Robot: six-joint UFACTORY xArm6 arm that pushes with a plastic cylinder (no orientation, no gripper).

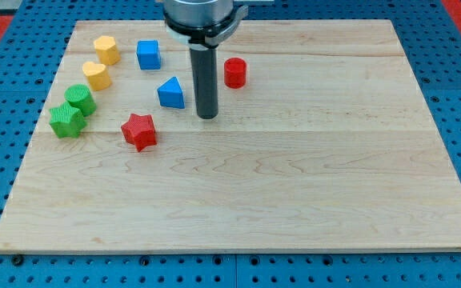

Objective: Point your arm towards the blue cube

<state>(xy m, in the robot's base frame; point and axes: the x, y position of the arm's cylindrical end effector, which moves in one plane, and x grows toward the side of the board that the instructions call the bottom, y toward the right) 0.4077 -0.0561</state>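
The blue cube sits near the view's top left on the wooden board. My tip rests on the board, to the lower right of the blue cube and just right of a blue triangular block. The rod rises straight up from the tip to the arm's grey end at the view's top. The tip touches no block.
A red cylinder stands right of the rod. A red star lies lower left of the tip. Two yellow blocks and two green blocks sit along the board's left side.
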